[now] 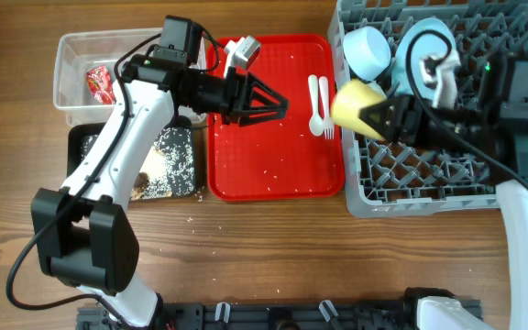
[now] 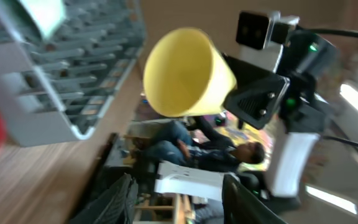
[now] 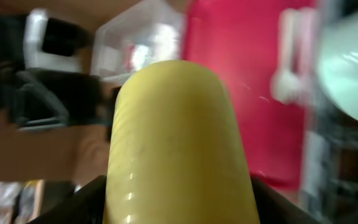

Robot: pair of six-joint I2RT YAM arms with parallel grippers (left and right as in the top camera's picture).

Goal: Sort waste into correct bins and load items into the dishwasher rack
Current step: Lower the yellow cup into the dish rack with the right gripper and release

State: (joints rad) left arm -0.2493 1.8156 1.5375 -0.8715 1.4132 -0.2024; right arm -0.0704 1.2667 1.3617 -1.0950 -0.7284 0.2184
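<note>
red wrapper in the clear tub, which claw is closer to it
Left. The left claw is over the red tray, beside the tub with the wrapper; the right claw is farther off at the rack, holding the yellow cup.

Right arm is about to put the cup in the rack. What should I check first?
1. Grip on cup: ok, right gripper is shut on it.
2. Cup over rack: not ok, it straddles the rack's left edge.
3. Free pegs: ok, the rows nearest the robot are bare.
4. Left gripper out of the way: ok, open over the red tray, apart from the cup.
5. Cup empty: can't tell, the left wrist view shows its closed bottom, not the inside.
</note>
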